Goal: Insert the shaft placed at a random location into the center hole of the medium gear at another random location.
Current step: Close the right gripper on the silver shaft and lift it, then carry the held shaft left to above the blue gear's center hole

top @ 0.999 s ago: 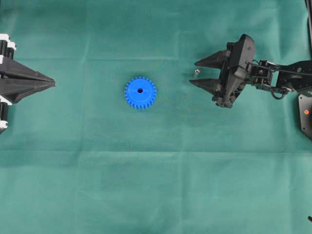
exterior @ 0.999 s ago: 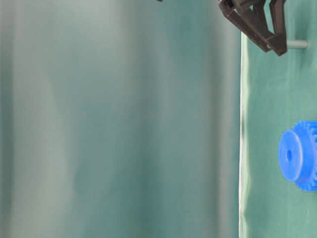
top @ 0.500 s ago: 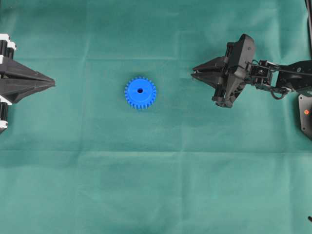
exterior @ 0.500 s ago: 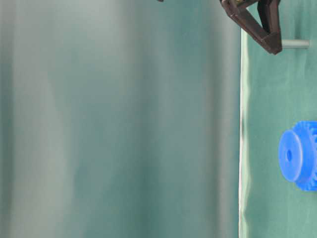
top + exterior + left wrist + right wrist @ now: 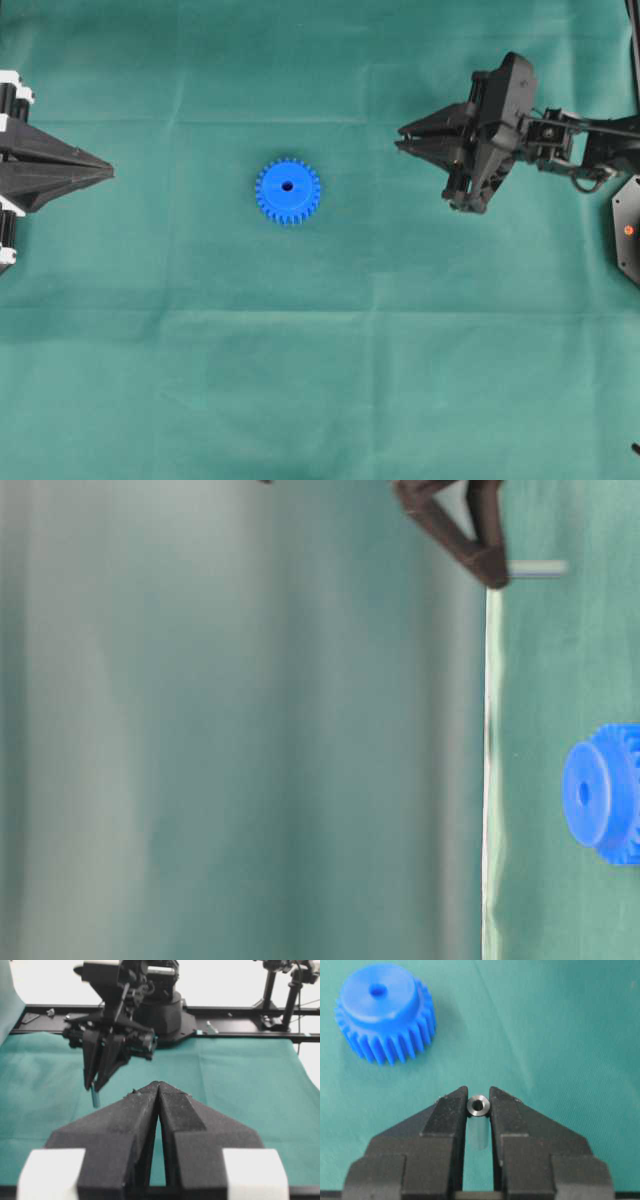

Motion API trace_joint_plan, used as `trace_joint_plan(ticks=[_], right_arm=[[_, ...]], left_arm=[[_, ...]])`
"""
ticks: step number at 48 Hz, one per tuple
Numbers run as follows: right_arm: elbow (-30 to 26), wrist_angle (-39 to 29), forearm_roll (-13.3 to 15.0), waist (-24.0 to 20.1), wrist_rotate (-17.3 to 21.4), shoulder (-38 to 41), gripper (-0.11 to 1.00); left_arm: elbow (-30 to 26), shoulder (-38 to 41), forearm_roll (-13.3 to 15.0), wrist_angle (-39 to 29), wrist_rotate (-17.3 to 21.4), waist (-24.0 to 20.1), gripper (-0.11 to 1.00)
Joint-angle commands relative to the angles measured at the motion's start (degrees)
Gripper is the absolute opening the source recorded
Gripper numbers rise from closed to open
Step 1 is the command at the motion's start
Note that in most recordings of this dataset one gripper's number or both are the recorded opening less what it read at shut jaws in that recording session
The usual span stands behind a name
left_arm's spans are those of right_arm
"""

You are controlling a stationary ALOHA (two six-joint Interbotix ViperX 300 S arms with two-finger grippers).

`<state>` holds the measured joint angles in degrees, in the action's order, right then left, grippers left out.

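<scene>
Right now the right gripper (image 5: pixel 478 1102) is clamped on the shaft (image 5: pixel 478 1106), which sits pinched between the 2 black fingertips (image 5: pixel 451 1105) and shows end-on as a shiny ring in the right wrist view. From table level the shaft (image 5: pixel 536 569) sticks out as a thin grey rod from the gripper's tip (image 5: pixel 492 572) near the top of the frame, clear of the green cloth (image 5: pixel 560 680). Overhead, the right gripper (image 5: pixel 402 137) lies in the upper right of the frame with its jaws drawn to a point aimed left; the shaft itself cannot be made out in that view.

The medium gear (image 5: pixel 288 190) rests flat on the cloth a little left of centre and above the middle of the overhead frame, well apart from both grippers, with its center hole (image 5: pixel 287 186) showing as a dark dot on the raised hub. In the right wrist view the gear (image 5: pixel 384 1014) is in the upper left, its hole (image 5: pixel 378 991) uncovered.

The left gripper (image 5: pixel 108 171) sits at the left edge of the overhead frame, pointing right, its jaws pressed together with nothing between them; the left wrist view shows its 2 fingers (image 5: pixel 130 1115) meeting along a thin seam.
</scene>
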<state>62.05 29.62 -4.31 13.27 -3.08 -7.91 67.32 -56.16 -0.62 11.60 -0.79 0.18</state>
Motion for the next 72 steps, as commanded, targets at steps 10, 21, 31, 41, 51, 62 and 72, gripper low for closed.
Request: trace_joint_plan(ticks=[10,21,31,41,51,62,72], right_arm=[[-2.3,-4.7,0.2,0.2,-1.4,-5.0,0.13],[-2.4,-4.6,0.1,0.2,-1.4,-4.7,0.13],[-4.6,-4.5,-0.1,-1.1,-1.2,-2.7,0.13],[-9.5,-4.7,-0.1,-3.5,-1.2,1.7,0.13],[-15.3,-5.2,-0.1,-5.3,-1.2,6.2,0.13],[-21.4,-6.5,-0.1,-6.9,-1.2,10.6,0.13],[-24.8,-6.9,-0.1,-7.6,-1.2,13.5,0.13]], left_arm=[[-1.1,0.5,-0.2,0.1,-0.1,0.0,0.0],[-1.1,0.5,-0.1,-0.2,-0.1,0.1,0.0],[-1.1,0.5,-0.2,-0.2,-0.1,0.0,0.0],[-1.1,0.6,-0.1,-0.2,-0.1,0.0,0.0],[-1.1,0.6,-0.1,-0.2,-0.1,0.0,0.0],[-1.1,0.6,-0.1,-0.2,-0.1,0.1,0.0],[-1.1,0.6,-0.1,-0.3,-0.1,0.1,0.0]])
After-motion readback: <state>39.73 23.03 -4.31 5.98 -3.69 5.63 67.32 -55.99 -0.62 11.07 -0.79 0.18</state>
